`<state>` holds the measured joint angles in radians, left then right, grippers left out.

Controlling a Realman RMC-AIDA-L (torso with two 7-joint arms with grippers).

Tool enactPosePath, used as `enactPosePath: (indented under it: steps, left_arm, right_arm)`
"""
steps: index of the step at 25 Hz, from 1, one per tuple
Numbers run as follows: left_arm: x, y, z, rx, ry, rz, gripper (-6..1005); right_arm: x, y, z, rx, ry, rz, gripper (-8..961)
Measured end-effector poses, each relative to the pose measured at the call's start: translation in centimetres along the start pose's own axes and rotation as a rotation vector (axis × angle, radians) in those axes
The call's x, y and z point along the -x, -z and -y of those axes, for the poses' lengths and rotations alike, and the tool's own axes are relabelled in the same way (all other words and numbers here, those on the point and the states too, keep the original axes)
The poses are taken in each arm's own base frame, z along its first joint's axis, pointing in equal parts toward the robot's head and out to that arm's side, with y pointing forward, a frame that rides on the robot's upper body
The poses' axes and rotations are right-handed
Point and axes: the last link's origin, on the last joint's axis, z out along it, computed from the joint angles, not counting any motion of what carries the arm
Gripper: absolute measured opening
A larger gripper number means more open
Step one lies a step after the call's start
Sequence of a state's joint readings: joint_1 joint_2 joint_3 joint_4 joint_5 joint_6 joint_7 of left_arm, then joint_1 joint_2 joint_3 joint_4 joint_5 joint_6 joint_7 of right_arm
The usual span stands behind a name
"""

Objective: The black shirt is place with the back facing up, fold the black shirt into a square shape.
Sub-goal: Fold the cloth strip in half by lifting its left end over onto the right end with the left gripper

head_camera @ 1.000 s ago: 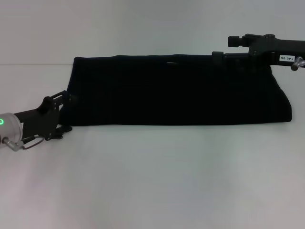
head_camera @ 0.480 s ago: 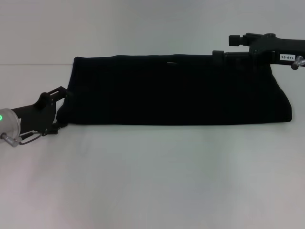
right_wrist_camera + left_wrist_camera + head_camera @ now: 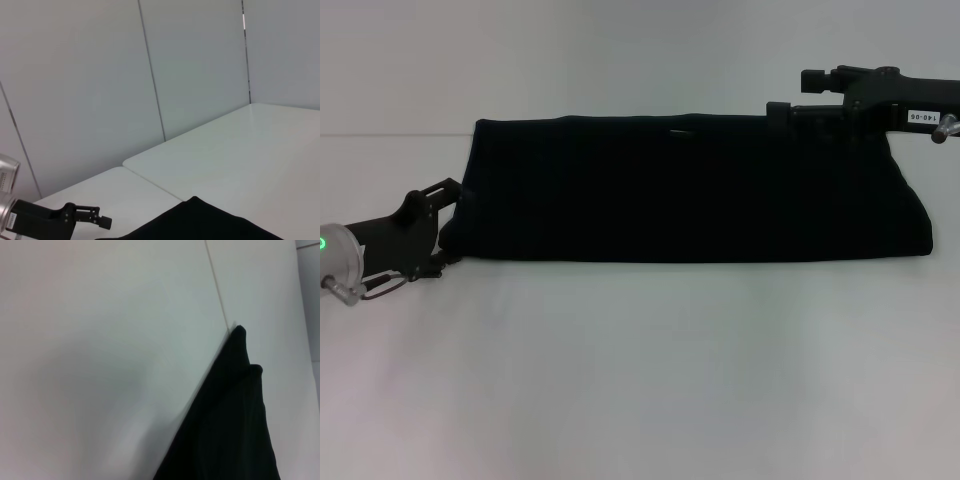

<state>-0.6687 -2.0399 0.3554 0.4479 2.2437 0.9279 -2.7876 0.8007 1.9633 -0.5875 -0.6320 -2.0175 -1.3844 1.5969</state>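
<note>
The black shirt lies flat on the white tabletop, folded into one long band that runs from nine o'clock to three o'clock across the far half of the surface, its near edge straight and its right end slightly rounded. There's a small pale mark near the middle of the far edge.

The left gripper sits at nine o'clock, right against the shirt's left end, low by the near corner; its dark fingers merge with the dark fabric but they are parted, not pinching the cloth. A green light glows on that arm's wrist.

Up at two o'clock the right gripper hangs at the far right corner of the shirt, level with the far edge; its fingers, too, are open.

From the left wrist, a folded corner of the shirt shows on the tabletop, two layers visible
</note>
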Motion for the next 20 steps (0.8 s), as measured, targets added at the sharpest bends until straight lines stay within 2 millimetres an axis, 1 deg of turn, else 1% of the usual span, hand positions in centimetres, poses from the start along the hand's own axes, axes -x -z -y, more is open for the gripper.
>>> enactPosePath:
  steps: [10, 20]
  left_arm:
    - [0.82, -0.13, 0.59, -0.007, 0.010, 0.028, 949]
    - [0.28, -0.17, 0.27, -0.004, -0.014, 0.002, 950]
  right_arm:
    - [0.05, -0.06, 0.18, -0.013, 0.002, -0.001, 924]
    - [0.29, -0.16, 0.20, -0.013, 0.007, 0.002, 924]
